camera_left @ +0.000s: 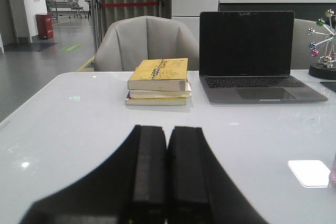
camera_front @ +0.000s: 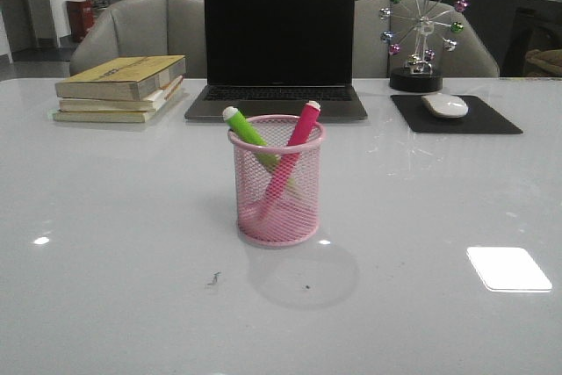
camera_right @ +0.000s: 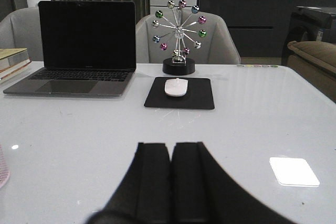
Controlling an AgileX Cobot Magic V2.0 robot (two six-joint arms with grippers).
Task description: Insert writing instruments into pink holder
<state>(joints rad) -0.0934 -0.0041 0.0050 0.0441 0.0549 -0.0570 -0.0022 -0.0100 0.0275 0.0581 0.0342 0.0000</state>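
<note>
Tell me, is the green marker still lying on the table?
No, the green marker stands tilted inside the pink holder, crossing the pink marker.

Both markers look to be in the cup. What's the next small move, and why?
Probably none beyond holding both arms back: the green marker and pink marker stand crossed inside the pink holder, and the left gripper and right gripper are shut, empty.

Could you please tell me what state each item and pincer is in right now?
Green marker: inside holder, leaning left.
Pink marker: inside holder, leaning right.
Pink holder: upright.
Laptop: open, screen dark.
Left pincer: shut, empty.
Right pincer: shut, empty.
</note>
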